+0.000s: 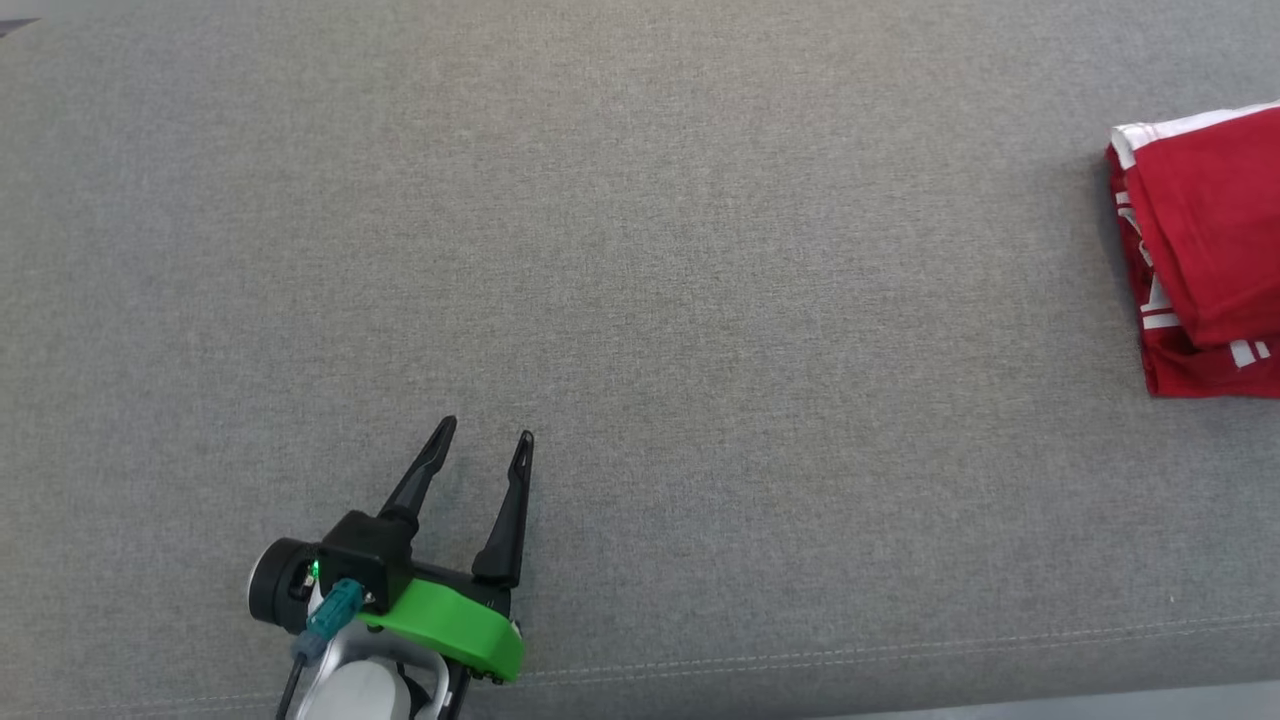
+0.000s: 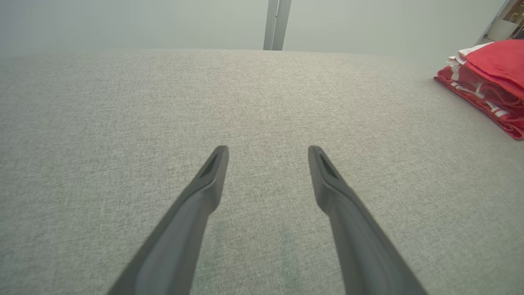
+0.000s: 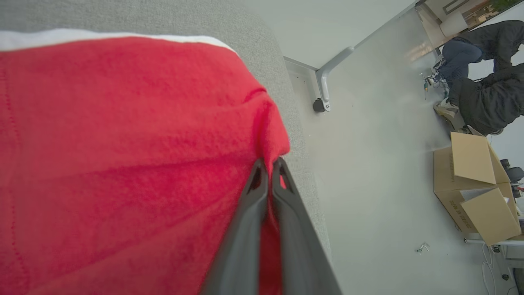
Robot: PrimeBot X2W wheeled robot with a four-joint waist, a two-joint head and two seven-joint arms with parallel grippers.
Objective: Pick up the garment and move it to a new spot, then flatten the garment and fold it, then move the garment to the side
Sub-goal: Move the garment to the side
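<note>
The garment (image 1: 1210, 240) is red with white trim and white print, and it lies folded in layers at the far right of the grey fabric-covered surface (image 1: 640, 250). In the left wrist view the garment (image 2: 491, 69) sits at the upper right, well away from my left gripper (image 2: 268, 149). That left gripper (image 1: 485, 432) rests open and empty near the front edge, left of centre. In the right wrist view my right gripper (image 3: 269, 162) is shut, with its tips pinching a creased corner of the garment (image 3: 123, 143) near the surface's edge.
A stitched seam runs along the front edge (image 1: 800, 658) of the surface. Beyond the side edge, the right wrist view shows a pale floor, a table leg with a caster (image 3: 321, 102), an open cardboard box (image 3: 475, 184) and a person in dark clothes (image 3: 483, 82).
</note>
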